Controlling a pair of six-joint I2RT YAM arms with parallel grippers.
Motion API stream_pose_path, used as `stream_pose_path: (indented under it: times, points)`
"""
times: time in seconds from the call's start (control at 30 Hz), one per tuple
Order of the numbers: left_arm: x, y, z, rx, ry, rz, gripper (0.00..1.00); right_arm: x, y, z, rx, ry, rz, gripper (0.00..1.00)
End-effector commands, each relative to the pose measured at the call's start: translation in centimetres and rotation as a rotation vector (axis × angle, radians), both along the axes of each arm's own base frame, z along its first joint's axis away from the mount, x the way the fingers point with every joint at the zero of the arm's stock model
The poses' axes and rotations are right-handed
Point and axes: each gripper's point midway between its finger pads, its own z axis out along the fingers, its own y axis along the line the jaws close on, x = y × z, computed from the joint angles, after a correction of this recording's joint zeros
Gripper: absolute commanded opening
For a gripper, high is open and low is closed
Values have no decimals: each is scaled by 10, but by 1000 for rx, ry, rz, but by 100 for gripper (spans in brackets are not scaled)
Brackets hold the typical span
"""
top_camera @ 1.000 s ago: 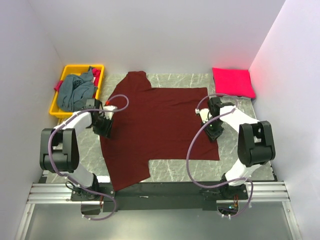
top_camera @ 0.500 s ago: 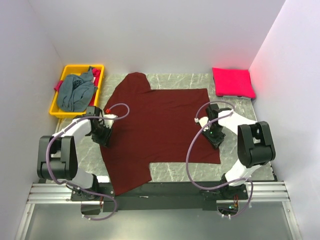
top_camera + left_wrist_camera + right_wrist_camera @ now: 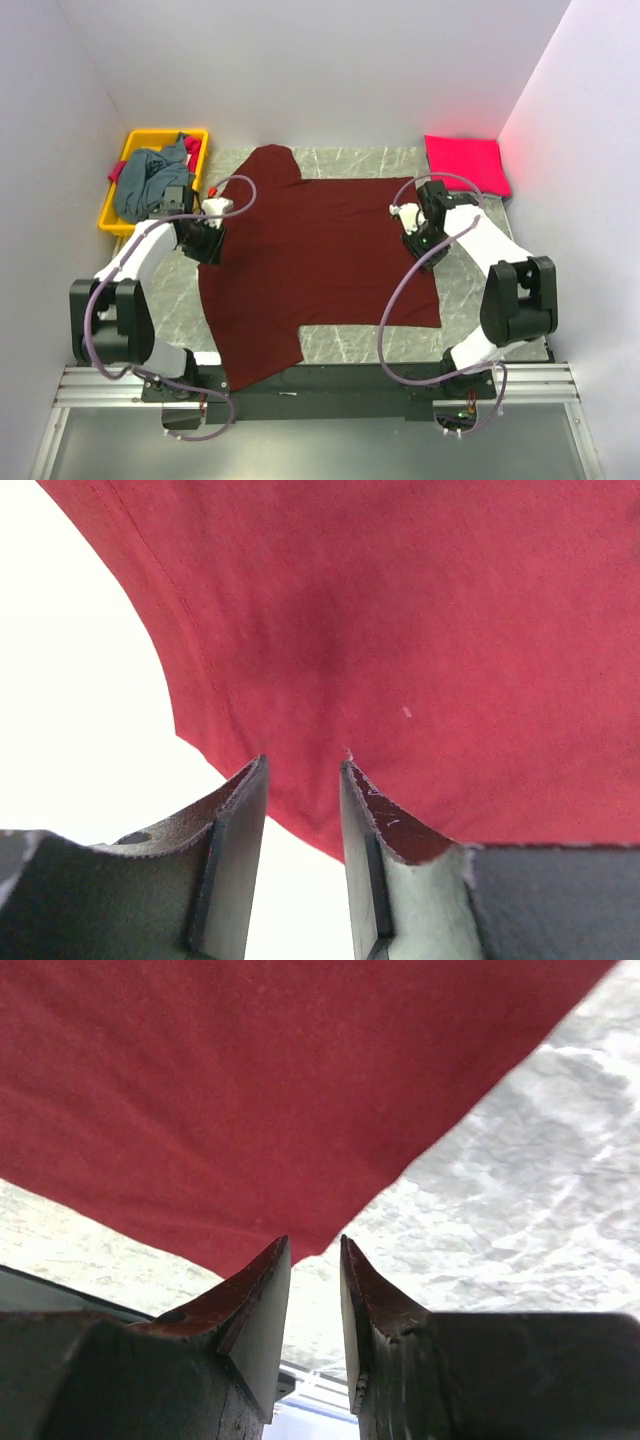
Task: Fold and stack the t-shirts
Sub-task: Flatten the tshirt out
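The dark maroon t-shirt [image 3: 320, 255] lies spread flat on the marble table, one sleeve at the back and one at the near edge. My left gripper [image 3: 208, 248] is at the shirt's left edge, jaws a little apart; in the left wrist view [image 3: 300, 765] the cloth's edge [image 3: 400, 630] lies just past the fingertips. My right gripper [image 3: 425, 252] is at the shirt's right edge, jaws a little apart [image 3: 315, 1243], with a cloth corner [image 3: 250, 1090] below its tips. The bright pink-red t-shirt [image 3: 466, 164] lies folded at the back right. The grey-blue t-shirt [image 3: 150, 185] is crumpled in the bin.
A yellow plastic bin [image 3: 200, 135] stands at the back left, on the marble top. White walls close in the left, back and right. The arms' metal mounting rail [image 3: 320, 385] runs along the near edge. Bare marble [image 3: 470, 300] shows right of the shirt.
Both grippers dipped toward the near edge half a second ago and have now lifted nearly straight up off the shirt. The shirt's left edge shifted slightly.
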Motion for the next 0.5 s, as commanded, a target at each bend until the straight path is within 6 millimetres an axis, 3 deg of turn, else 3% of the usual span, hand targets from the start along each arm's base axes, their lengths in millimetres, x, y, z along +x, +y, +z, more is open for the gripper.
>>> stream_pose_path:
  times: [0.0, 0.13, 0.23, 0.47]
  points:
    - [18, -1, -7, -3, -9, 23, 41, -3, 6, -20, 8, 63, -14, 34]
    - [22, 4, -30, 23, 27, 41, 41, 1, 5, -44, -20, 93, -12, 33]
    - [11, 6, -46, 34, 70, 38, 41, -2, -5, -61, -74, 124, -2, 33]
    - [-44, 12, -78, 75, 184, 16, 40, -6, -20, -77, -157, 138, 27, 33]
